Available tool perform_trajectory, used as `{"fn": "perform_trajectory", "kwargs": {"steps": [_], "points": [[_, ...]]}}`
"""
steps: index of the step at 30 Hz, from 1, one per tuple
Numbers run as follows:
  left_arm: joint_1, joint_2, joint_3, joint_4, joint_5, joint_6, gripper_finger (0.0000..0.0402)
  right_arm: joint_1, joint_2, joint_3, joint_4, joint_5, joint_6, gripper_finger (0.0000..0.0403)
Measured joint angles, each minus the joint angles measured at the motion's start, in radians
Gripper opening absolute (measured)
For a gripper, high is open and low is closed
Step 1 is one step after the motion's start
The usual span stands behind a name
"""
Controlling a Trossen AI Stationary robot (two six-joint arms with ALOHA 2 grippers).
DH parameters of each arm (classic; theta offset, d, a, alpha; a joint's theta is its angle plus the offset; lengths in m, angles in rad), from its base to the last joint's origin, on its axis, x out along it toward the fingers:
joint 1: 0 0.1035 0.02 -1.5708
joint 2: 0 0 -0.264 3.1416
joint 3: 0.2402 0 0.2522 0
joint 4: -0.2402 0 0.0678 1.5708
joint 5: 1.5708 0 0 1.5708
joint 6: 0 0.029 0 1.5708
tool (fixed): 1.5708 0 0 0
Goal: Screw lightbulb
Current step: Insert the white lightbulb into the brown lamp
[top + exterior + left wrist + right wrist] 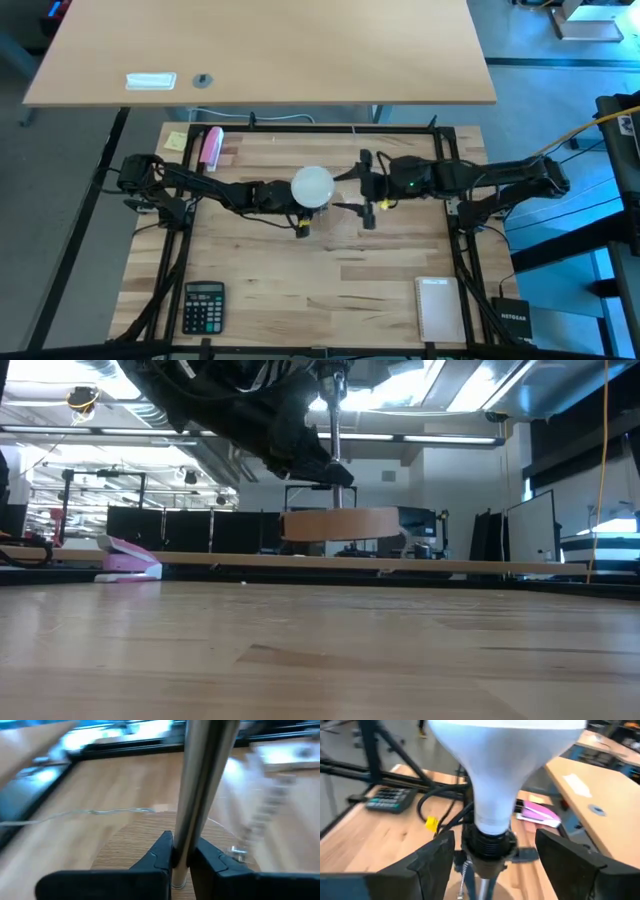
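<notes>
The white globe lightbulb [312, 185] [505, 760] stands upright, its narrow end in the black socket [487, 842] on top of a metal stem [200, 780]. The stem rises from a round wooden disc [340, 523]. In the low view the disc shows above the table's surface line. My left gripper [290, 200] [181, 857] is shut on the stem below the bulb. My right gripper [352, 195] [495, 845] is open. Its fingers point toward the bulb and socket from the right, still short of them. My left gripper pinches the metal stem [182, 845] between its two fingers, a little above the wooden disc [135, 840]. The fingers come slanting down from the table's left and lie across the stem. The stem stands upright in the hold.
A calculator [203, 305] lies near the front left and a white notepad [440, 308] near the front right. A pink object [211, 147] and a yellow note [176, 141] lie at the far left. A thin clear cord [100, 811] runs across the table by the disc.
</notes>
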Motion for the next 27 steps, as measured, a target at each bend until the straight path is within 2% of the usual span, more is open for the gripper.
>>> {"fn": "perform_trajectory", "kwargs": {"steps": [3, 6, 13, 19, 27], "points": [[0.004, 0.000, 0.000, 0.000, 0.162, 0.024, 0.0029, -0.041, -0.002, 0.000, 0.009, -0.107, -0.002, 0.0280], [0.003, 0.000, 0.001, -0.001, 0.260, 0.039, 0.0028, -0.088, 0.025, 0.002, 0.079, -0.220, -0.002, 0.0280], [0.005, 0.000, 0.002, -0.013, 0.280, 0.033, 0.0027, -0.155, 0.134, 0.002, 0.279, -0.556, 0.071, 0.0280], [0.018, 0.000, 0.002, -0.013, 0.282, 0.021, 0.0027, -0.154, 0.194, 0.001, 0.382, -0.587, 0.086, 0.0280], [0.035, 0.000, 0.002, -0.037, 0.247, -0.017, 0.0030, -0.153, 0.196, 0.002, 0.392, -0.486, 0.100, 0.0280]]}}
